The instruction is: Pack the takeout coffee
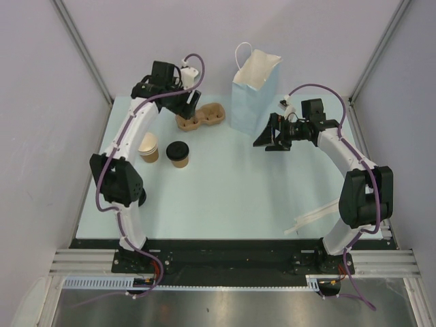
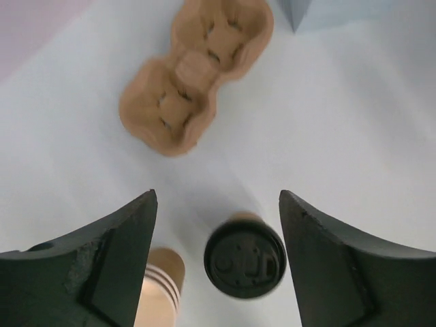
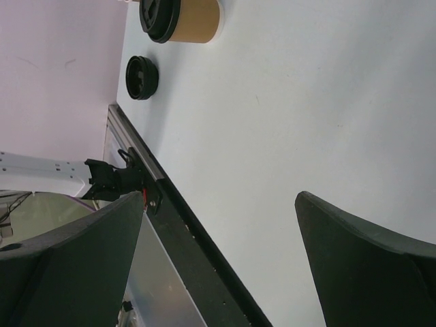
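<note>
The takeout coffee [image 1: 178, 154] is a small kraft cup with a black lid, standing upright left of the table's middle. In the left wrist view the takeout coffee [image 2: 244, 259] shows low down, in line with the gap between my fingers but well below them. My left gripper [image 1: 189, 103] hangs open and holds nothing, above the table beside a brown cup carrier [image 1: 201, 117]. The left gripper [image 2: 216, 194] touches nothing. My right gripper [image 1: 266, 136] is open and holds nothing, just right of the blue paper bag [image 1: 253, 88]. The right wrist view has the right gripper [image 3: 219, 197] over bare table, with the takeout coffee [image 3: 180, 17] far off.
A lidless tan cup [image 1: 148, 148] stands left of the coffee; the left wrist view catches this lidless cup [image 2: 160, 286] too. The cup carrier [image 2: 194, 75] has two sockets with nothing in them. A black lid [image 3: 142, 77] lies near the left wall. A white strip [image 1: 313, 218] lies by the right arm's base.
</note>
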`<state>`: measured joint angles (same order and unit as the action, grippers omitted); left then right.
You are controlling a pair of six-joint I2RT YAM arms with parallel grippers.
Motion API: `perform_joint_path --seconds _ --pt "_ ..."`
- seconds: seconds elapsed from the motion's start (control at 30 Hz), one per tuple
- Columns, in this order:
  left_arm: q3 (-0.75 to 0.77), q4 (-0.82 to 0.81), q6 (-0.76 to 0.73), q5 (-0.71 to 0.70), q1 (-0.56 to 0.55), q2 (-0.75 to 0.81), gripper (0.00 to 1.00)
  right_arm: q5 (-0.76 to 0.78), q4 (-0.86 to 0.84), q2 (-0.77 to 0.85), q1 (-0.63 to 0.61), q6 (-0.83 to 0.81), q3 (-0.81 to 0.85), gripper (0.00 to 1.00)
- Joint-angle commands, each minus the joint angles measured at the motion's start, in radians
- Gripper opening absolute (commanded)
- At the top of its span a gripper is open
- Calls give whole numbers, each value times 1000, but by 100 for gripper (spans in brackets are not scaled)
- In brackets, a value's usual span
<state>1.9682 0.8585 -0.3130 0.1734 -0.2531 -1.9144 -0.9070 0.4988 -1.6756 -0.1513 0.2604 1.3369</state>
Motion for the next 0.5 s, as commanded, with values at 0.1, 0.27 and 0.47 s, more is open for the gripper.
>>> perform_joint_path --seconds 0.1,0.27,0.47 --pt "241 5 -66 107 6 -216 54 5 6 19 13 -38 10 100" --pt "239 -56 -52 109 6 -279 47 17 17 16 21 -50 10 100" --pt "205 -144 -18 89 6 -340 43 17 9 2 24 -43 11 100"
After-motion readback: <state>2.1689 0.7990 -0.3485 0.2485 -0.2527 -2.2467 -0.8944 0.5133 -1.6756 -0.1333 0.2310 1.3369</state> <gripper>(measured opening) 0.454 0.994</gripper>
